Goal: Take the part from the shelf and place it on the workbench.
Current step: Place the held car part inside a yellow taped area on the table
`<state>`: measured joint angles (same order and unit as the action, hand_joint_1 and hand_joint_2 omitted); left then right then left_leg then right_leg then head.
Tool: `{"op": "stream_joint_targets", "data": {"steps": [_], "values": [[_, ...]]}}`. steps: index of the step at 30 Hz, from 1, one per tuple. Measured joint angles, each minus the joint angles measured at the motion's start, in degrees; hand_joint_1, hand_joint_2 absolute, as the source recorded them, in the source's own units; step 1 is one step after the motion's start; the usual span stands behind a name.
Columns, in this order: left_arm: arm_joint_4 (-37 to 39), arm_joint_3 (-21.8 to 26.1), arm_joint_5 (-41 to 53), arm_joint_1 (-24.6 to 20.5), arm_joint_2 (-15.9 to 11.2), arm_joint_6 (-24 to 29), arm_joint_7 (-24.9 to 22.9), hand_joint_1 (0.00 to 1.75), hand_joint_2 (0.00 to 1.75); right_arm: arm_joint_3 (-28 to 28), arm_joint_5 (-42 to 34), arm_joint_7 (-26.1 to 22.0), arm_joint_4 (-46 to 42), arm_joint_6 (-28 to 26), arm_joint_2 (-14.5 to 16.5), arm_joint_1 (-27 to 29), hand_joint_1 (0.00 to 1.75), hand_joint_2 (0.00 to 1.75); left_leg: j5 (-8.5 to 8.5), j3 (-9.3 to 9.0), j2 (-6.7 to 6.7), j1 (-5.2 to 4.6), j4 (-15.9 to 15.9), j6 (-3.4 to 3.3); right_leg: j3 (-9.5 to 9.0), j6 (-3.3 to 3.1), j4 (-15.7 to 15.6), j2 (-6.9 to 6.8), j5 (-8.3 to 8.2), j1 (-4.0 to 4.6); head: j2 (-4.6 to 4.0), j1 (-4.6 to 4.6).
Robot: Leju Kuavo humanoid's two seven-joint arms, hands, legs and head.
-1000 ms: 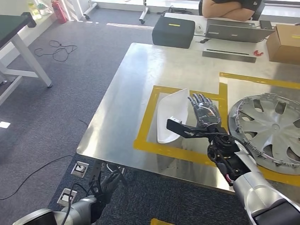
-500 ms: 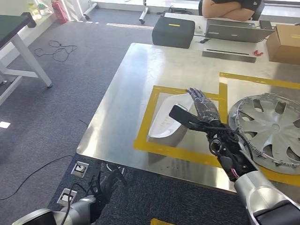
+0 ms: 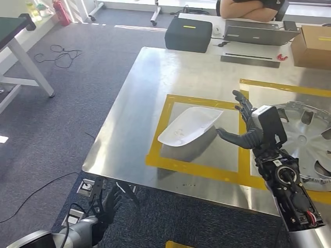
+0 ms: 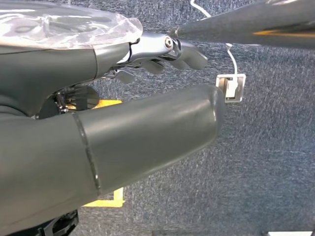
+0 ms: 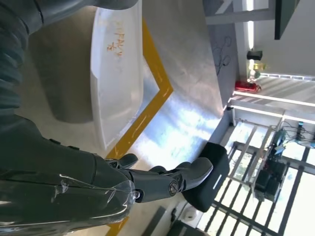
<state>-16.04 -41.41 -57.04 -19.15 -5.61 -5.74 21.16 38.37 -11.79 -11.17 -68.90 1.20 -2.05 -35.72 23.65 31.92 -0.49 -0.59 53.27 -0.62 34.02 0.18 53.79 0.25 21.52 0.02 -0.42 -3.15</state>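
Workbench [image 3: 140, 103] holds part [image 3: 189, 125]; right robot hand [image 3: 245, 126] spread beside.

The desk [image 3: 144, 98] was brushed metal with a dull sheen, marked with matt yellow tape [image 3: 156, 135]. The part [image 3: 188, 126] looked like smooth white plastic, slightly glossy. The right hand [image 3: 250, 124] had dark matt fingers [image 3: 230, 137] under clear crinkled film. The floor [image 3: 70, 103] was rough grey carpet. The wheel cover [image 3: 308, 137] looked like silver plastic.
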Motion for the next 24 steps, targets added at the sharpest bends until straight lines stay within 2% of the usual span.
{"op": "stream_joint_targets", "data": {"steps": [10,24], "values": [[0.0,0.0,0.6,-0.04,-0.03,0.41,0.0,0.0,0.0,-0.1,-4.34,-0.85,-10.05,1.3,-3.45,2.56,0.0,1.75,0.01,0.0,0.03,0.01,-0.01,0.0,0.02,0.0,0.0,0.06,0.01,0.01,0.0,0.01],[-0.01,-0.01,1.31,-0.04,-0.03,0.28,-0.09,0.0,0.0,-0.09,-9.69,0.01,-18.15,2.53,-5.93,5.15,0.0,1.75,0.02,0.0,0.03,0.0,0.0,-0.01,0.02,0.02,-0.01,0.11,0.03,0.0,0.0,0.0]]}}
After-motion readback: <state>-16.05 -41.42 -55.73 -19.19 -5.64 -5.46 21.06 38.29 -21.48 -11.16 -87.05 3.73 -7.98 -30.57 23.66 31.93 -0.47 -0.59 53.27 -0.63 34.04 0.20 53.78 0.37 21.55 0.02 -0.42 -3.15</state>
